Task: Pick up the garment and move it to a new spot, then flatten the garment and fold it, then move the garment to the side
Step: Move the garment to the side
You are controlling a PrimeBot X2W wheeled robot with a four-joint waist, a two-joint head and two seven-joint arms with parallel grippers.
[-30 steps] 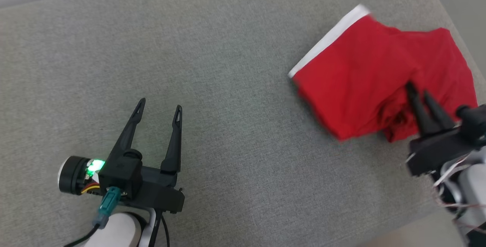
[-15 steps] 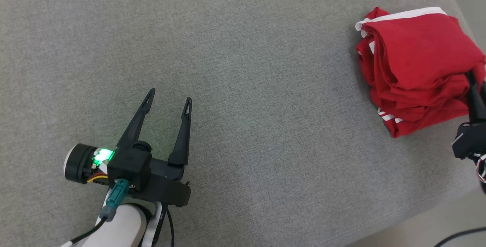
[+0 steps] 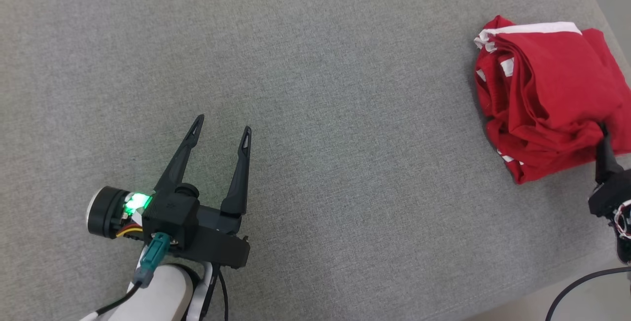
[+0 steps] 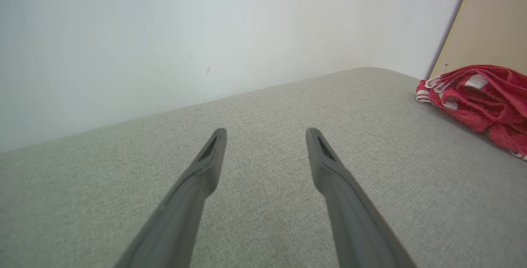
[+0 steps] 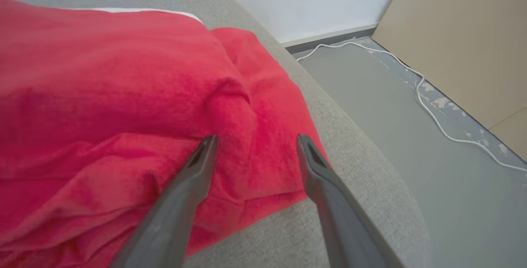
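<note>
2 grippers stand with their fingers spread, and neither has hold of anything. In the head view the left gripper [image 3: 223,123] hovers over bare grey cushion [image 3: 345,89] at the lower left, a green light [image 3: 138,201] glowing on its wrist. It is well apart from the red garment [image 3: 547,94], which lies bunched in thick folds near the cushion's far right corner, with white trim [image 3: 537,28] along its far edge. At the right edge of that view 1 dark finger [image 3: 604,156] of the other arm rises with its tip against the garment's near side, so the gap between the jaws cannot be judged from there. The right wrist view settles it: the right gripper [image 5: 256,137] has its 2 fingers wide apart, tips on or just above the red cloth near its rim, fabric lying loose between them and nothing pinched. This view adds a grey floor [image 5: 370,107] beside the cushion's rounded edge, a white cable [image 5: 428,107] trailing across it, and a tan board [image 5: 465,33]. The left wrist view looks along that arm's parted fingers [image 4: 331,177] across the cushion toward a pale wall [image 4: 164,33]. It catches the garment side-on at the right edge, its red and white layers stacked on one another.
</note>
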